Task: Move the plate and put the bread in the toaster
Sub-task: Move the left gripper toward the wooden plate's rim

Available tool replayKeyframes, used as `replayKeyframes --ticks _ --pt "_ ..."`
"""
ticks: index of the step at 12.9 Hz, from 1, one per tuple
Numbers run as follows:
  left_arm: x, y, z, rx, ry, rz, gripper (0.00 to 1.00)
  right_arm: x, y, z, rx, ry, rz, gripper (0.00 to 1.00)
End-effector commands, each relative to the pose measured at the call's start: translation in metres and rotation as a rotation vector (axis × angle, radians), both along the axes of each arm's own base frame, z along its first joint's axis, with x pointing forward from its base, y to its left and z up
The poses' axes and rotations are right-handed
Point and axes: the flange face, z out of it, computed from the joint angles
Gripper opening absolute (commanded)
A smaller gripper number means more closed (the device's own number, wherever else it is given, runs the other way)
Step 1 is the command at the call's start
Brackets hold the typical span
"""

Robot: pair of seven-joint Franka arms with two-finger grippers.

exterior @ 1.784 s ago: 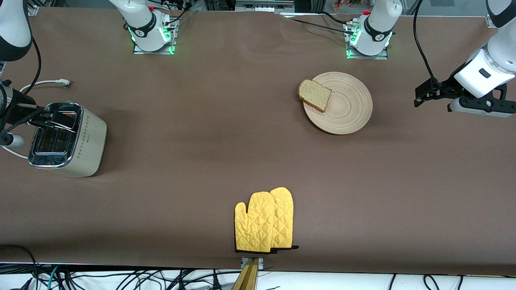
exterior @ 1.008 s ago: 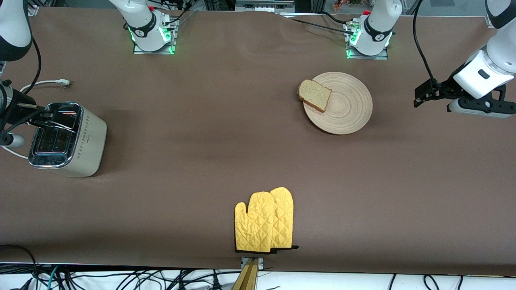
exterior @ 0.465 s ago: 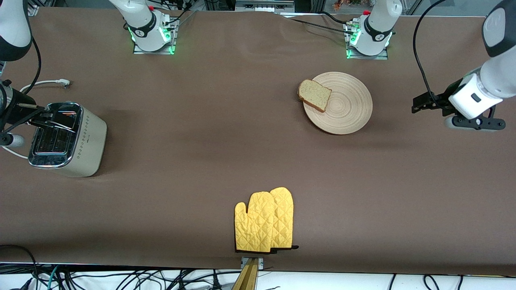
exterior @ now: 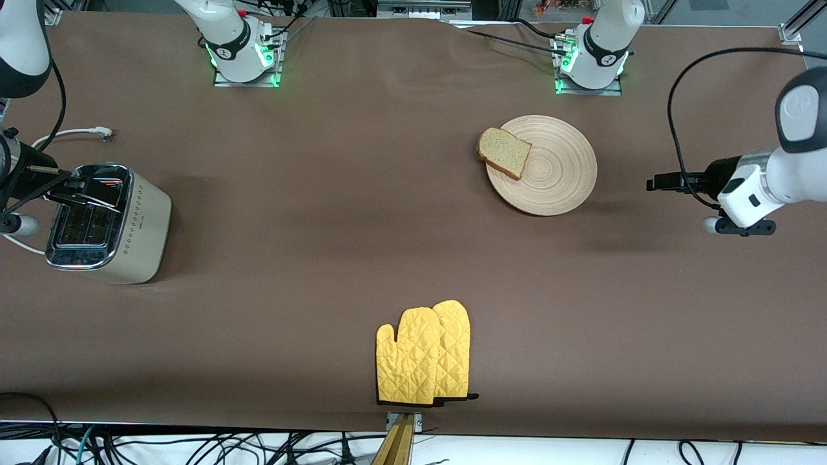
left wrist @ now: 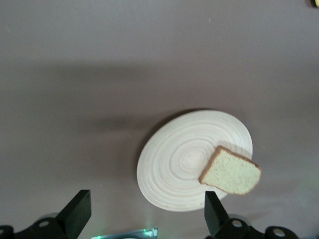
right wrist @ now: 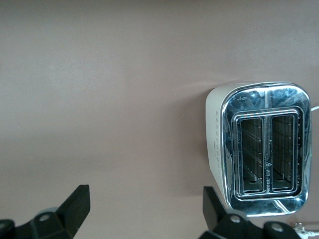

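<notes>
The plate (exterior: 555, 174) lies on the brown table near an idle arm's base. The bread (exterior: 504, 152) rests on the plate's rim toward the right arm's end and overhangs it a little. My left gripper (exterior: 656, 184) is open and empty, in the air beside the plate toward the left arm's end of the table. Its wrist view shows the plate (left wrist: 179, 164) and the bread (left wrist: 230, 172) ahead of the gripper (left wrist: 145, 219). The toaster (exterior: 139, 226) stands at the right arm's end with both slots empty (right wrist: 269, 152). My right gripper (exterior: 68, 187) hangs open over it and waits (right wrist: 144, 209).
A pair of yellow oven mitts (exterior: 423, 355) lies at the table edge nearest the front camera. The toaster's white cord (exterior: 68, 134) trails toward the right arm's base (exterior: 242, 51). An idle arm's base (exterior: 591, 58) stands just past the plate.
My left gripper has come down and moved toward the plate, with its wrist turned. The plate, bread, toaster and right arm have not moved.
</notes>
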Motion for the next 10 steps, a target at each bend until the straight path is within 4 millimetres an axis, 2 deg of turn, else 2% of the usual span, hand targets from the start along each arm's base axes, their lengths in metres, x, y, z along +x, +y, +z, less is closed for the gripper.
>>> replayKeyframes --ticks 1,3,5,6,8,9,10 --pt "-0.007 0.037 -0.057 -0.232 0.133 -0.002 1.0 0.003 0.0 0.005 -0.01 -0.008 0.012 1.0" --pt "-0.016 0.063 -0.108 -0.42 0.167 0.0 1.0 0.003 0.0 0.005 -0.01 -0.008 0.012 1.0" --pt "-0.024 0.074 -0.157 -0.603 0.099 -0.092 1.0 0.003 -0.001 0.005 -0.012 -0.008 0.014 1.0" --pt "-0.036 0.077 -0.182 -0.695 0.075 -0.094 1.0 0.003 -0.001 0.005 -0.012 -0.008 0.018 1.0" --pt "-0.055 0.066 -0.219 -0.824 0.052 -0.094 1.0 0.003 -0.001 0.005 -0.012 -0.008 0.018 1.0" --pt "-0.059 0.056 -0.229 -0.862 0.033 -0.123 1.0 0.003 -0.002 0.005 -0.022 -0.008 0.02 1.0" --pt "-0.072 0.045 -0.243 -0.896 0.039 -0.104 1.0 0.003 -0.001 0.005 -0.028 -0.008 0.022 1.0"
